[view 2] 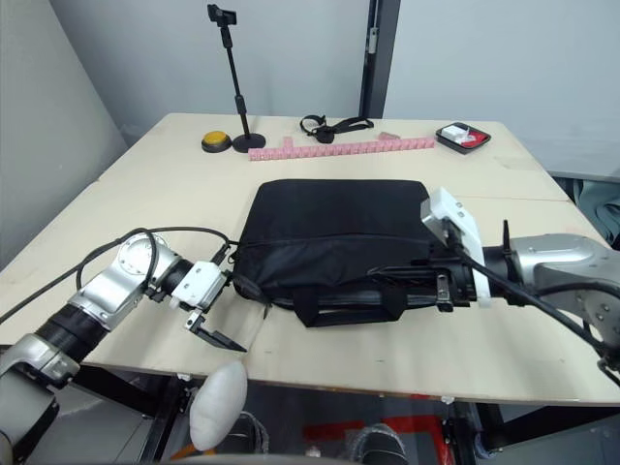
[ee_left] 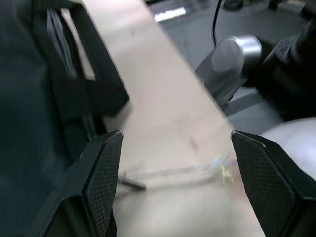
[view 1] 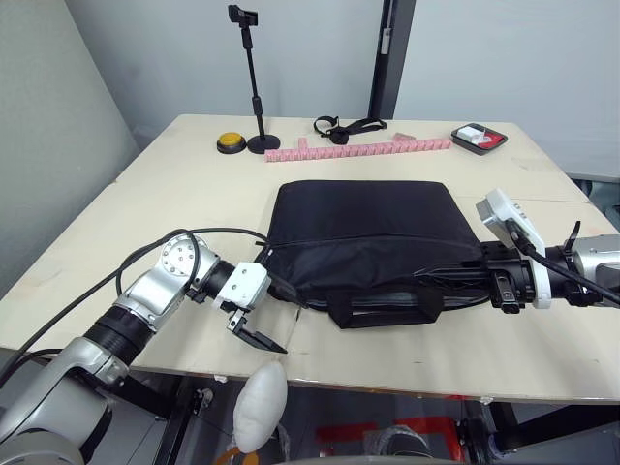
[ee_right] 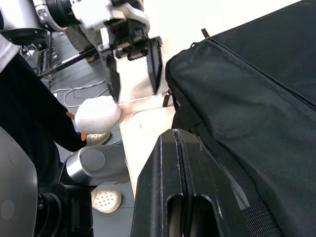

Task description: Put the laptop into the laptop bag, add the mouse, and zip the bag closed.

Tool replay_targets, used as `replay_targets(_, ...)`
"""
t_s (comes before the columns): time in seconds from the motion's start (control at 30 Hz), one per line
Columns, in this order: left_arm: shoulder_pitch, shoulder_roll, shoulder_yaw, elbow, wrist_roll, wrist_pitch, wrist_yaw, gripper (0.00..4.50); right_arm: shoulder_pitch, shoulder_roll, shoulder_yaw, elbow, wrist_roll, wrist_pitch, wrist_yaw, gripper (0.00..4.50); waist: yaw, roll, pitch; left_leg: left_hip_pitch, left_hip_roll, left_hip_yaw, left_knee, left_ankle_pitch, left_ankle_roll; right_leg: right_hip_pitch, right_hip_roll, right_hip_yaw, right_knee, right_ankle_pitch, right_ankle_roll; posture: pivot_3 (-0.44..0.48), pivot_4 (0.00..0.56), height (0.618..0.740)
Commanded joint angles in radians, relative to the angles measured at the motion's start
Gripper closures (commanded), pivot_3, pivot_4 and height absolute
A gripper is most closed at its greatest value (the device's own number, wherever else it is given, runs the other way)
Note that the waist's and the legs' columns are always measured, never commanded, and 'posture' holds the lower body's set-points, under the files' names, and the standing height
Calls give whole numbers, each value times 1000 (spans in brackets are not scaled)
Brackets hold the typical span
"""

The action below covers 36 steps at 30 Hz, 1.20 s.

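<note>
Left eye view: left pincer (view 1: 260, 332) gapes beside laptop bag (view 1: 368, 237).

A pale wooden desk (view 1: 145, 208) is carrying a black phone stand (view 1: 254, 87) at its far side, with a yellow button (view 1: 231, 142) sitting just beside the stand's base. A pink segmented strip (view 1: 358, 149) is lying along the far edge, black straps (view 1: 346, 127) behind it, and a dark tray (view 1: 479, 139) is resting near the far right corner
</note>
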Motion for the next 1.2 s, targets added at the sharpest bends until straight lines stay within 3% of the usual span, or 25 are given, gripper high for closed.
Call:
replay_targets(0.03, 16, 55, -26, -103, -75, 56, -38, 848, 4, -5, -35, -14, 21, -5, -3, 4500, -1, 0, 0, 0, 0, 0, 0, 0, 0, 0, 0, 0, 0, 0, 0, 0, 150, 739)
replay_targets(0.17, 9, 156, -103, -121, -90, 8, -38, 848, 9, -11, -43, -14, 26, -5, -2, 4500, -4, 0, 0, 1, 0, 0, 0, 0, 0, 0, 0, 0, 0, 0, 0, 0, 150, 739)
replay_targets(0.33, -5, 200, -181, -118, -91, -74, -38, 848, 8, -16, -54, -20, 43, 2, -3, 4500, -1, 0, 0, 1, 0, 1, 0, 0, 0, 0, 0, 1, 0, 0, 1, 0, 150, 739)
replay_targets(0.47, -13, 199, -221, -128, -79, -106, -38, 848, 10, -25, -72, -39, 85, 11, -1, 4500, 0, 0, 0, 1, 0, 1, 0, 0, 0, 0, 0, 0, 1, 0, 1, 0, 150, 739)
replay_targets(0.7, -36, 119, -248, -59, -12, -129, -38, 848, -5, -59, -111, -103, 238, 20, -7, 4500, 0, 0, 0, 1, 0, 1, 0, 0, 0, 0, 0, 1, 1, 0, 1, 0, 150, 739)
replay_targets(0.9, -70, 88, -275, 5, 35, -154, -38, 848, -13, -83, -104, -102, 256, 10, -43, 4500, 0, 0, 0, 2, 0, 1, 1, 0, 0, 1, 0, 1, 2, 0, 1, 0, 150, 739)
replay_targets(0.93, -75, 91, -280, 12, 34, -160, -38, 1375, -14, -86, -103, -101, 258, 9, -45, 4500, 0, 0, 0, 2, 0, 1, 1, 0, 0, 1, 0, 1, 2, 0, 1, 0, 150, 739)
replay_targets(1.2, -130, 121, -334, 49, 44, -208, -38, 4206, -27, -95, -98, -88, 255, 1, -50, 4500, 3, 0, 0, 2, 0, 1, 2, 0, 0, 1, 0, 1, 3, 0, 1, 0, 150, 739)
